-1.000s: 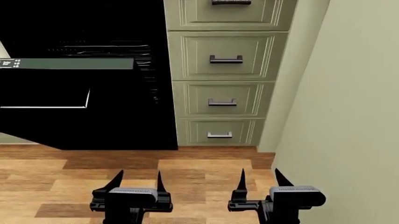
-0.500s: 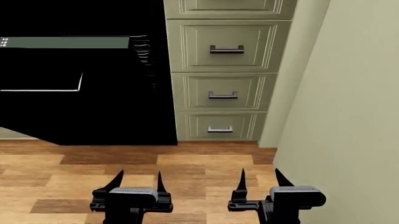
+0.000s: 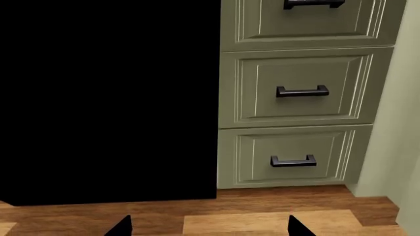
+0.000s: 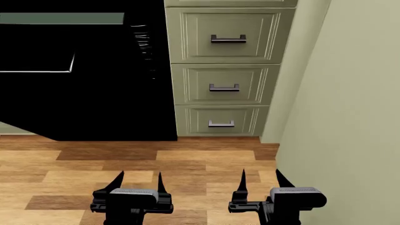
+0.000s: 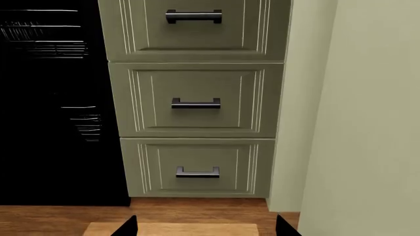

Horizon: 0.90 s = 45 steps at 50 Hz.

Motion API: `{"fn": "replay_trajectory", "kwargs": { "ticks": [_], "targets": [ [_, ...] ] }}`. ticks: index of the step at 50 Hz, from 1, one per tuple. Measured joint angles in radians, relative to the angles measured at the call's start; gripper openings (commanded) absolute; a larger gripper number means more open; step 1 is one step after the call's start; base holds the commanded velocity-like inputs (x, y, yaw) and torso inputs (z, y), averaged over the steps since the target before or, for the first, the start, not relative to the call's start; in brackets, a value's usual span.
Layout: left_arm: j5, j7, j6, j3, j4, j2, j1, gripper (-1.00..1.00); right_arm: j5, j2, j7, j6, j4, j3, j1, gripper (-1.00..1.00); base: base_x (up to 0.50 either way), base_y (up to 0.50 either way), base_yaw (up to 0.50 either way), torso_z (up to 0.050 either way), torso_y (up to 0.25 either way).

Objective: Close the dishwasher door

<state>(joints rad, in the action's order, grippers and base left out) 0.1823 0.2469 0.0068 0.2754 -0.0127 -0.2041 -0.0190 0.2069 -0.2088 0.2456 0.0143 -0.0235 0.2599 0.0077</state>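
Two black end effectors, left (image 4: pixel 138 180) and right (image 4: pixel 261 179), hover with prongs apart over bare wood-plank floor (image 4: pixel 187 161). Far left, the glossy black flat dishwasher door (image 4: pixel 62 101) hangs open beside pale green panelled drawers (image 4: pixel 222 84); a plain wall (image 4: pixel 350 117) crowds the right.

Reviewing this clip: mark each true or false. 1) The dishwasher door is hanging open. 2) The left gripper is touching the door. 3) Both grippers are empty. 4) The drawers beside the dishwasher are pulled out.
1) True: the dishwasher door is lowered, its grey top strip facing up.
2) False: the left gripper hangs over the wooden floor, apart from the door.
3) True: the left and the right gripper are open, holding nothing.
4) False: the green drawers sit shut.
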Motion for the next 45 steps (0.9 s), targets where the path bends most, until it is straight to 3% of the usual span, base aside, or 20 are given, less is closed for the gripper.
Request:
{"fn": "replay_trajectory", "kwargs": {
  "ticks": [45],
  "targets": [
    [0.018,0.018,-0.003,0.018,0.004,-0.015,-0.003,1.0,0.008,-0.014,0.018,0.005,0.003,0.022,0.004,1.0,0.0,0.0,0.0,-0.05,0.0]
  ]
}}
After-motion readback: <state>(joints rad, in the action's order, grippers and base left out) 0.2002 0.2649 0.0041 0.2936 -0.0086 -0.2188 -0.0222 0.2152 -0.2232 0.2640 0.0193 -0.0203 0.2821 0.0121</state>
